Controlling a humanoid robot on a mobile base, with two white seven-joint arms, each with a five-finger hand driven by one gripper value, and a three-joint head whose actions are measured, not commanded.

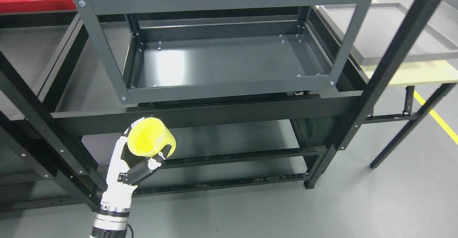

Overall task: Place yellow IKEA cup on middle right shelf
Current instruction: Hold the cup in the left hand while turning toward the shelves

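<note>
Left hand (137, 159) grips yellow cup (151, 137), tilted, mouth facing up-left toward camera, before shelf (229, 87).

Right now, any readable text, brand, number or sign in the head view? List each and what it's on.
None readable.
yellow cup, held in the left hand: no visible logo or print.
Grey shelf unit: bare metal, only screws.
Yellow floor line: a plain stripe, no characters.

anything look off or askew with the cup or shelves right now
Only the yellow cup stands out: the left robot hand holds it tipped on its side, open mouth facing the camera. It looks empty, so nothing spills. The dark shelf shows no damage.
</note>
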